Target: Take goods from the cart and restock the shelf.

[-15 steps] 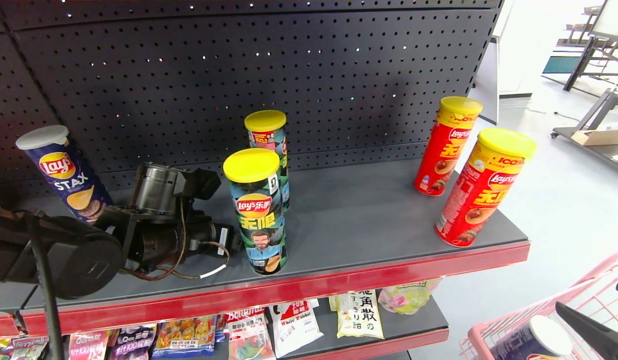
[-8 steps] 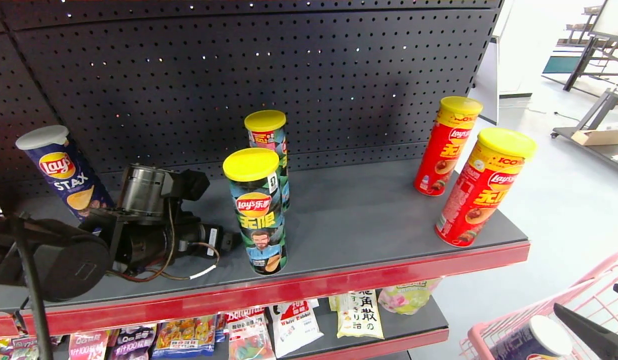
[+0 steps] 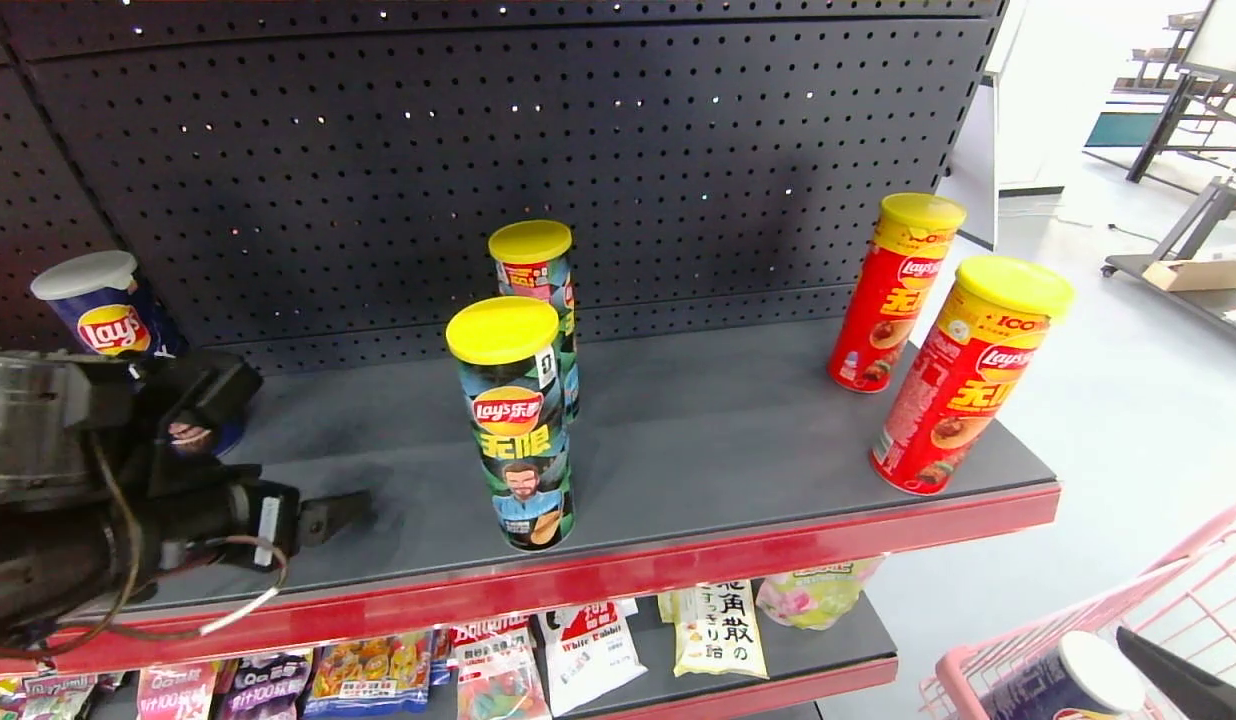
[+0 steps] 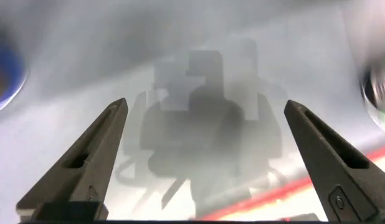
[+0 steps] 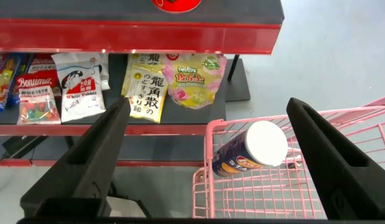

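1. My main worry is the pink wire cart (image 5: pixel 342 193). The blue cardboard crisp tube with the white lid (image 5: pixel 251 149) lies on its side in the cart's corner, close to the rim. If I lower the right gripper (image 5: pixel 205 162) carelessly, a finger may catch the wire before reaching the tube.
2. The tube is round and lying down, so I judge it may roll off along the cart floor if one finger meets it first.
3. The left gripper (image 4: pixel 205 155) hangs over the grey shelf deck with the red front edge (image 3: pixel 678 440), spread wide and empty. That arm sits close in front of a second blue tube with a white lid (image 3: pixel 103 300), and a careless swing could topple it.
4. The right gripper is spread wide and carries nothing.
5. The cart tube lies ahead of and below that gripper, within the span of its fingers but nearer one of them, touching neither. In the head view it sits just to the robot's left of the dark finger.
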`<state>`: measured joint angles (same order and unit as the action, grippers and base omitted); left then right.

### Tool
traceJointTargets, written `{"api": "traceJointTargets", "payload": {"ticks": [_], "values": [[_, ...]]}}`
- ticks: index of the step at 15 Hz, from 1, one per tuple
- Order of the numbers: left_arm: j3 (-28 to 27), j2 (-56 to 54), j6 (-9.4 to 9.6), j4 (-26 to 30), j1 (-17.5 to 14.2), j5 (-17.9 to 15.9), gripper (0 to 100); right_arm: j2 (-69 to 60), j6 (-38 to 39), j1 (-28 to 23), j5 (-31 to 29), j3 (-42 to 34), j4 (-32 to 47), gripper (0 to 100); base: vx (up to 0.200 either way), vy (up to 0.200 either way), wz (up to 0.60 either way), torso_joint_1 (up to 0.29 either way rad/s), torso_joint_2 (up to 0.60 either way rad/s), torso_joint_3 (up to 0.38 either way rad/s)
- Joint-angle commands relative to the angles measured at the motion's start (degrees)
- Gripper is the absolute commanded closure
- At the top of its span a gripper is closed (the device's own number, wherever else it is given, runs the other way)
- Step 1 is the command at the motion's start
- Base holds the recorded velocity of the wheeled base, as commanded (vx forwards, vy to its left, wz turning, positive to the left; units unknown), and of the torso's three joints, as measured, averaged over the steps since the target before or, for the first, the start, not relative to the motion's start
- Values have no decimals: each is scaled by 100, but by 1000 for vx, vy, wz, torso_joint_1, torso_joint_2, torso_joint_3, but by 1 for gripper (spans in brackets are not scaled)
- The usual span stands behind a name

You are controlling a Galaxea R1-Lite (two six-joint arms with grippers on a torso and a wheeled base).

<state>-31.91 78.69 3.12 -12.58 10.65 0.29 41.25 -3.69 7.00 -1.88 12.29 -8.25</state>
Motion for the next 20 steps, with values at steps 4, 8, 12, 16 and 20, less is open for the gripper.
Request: {"api": "traceJointTargets", "payload": {"ticks": [4,8,12,16,20], "values": [[-60,-2130,57,1900,-195,-530,0,120,-17,-243,12,90,87,0,0,0,0,0,0,0],[-25,-2121,39,1715,-485,-609,0,217,-61,-445,21,98,61,0,0,0,0,0,0,0],[27,-2306,92,1698,-485,-618,0,155,-202,-454,12,116,69,0,0,0,0,0,0,0],[36,-2332,75,1698,-494,-592,0,164,-290,-454,12,107,78,0,-50,0,0,-1,-1,1],[98,-2437,83,1698,-494,-592,0,155,-395,-445,21,54,78,0,-200,0,0,7,5,0]]}}
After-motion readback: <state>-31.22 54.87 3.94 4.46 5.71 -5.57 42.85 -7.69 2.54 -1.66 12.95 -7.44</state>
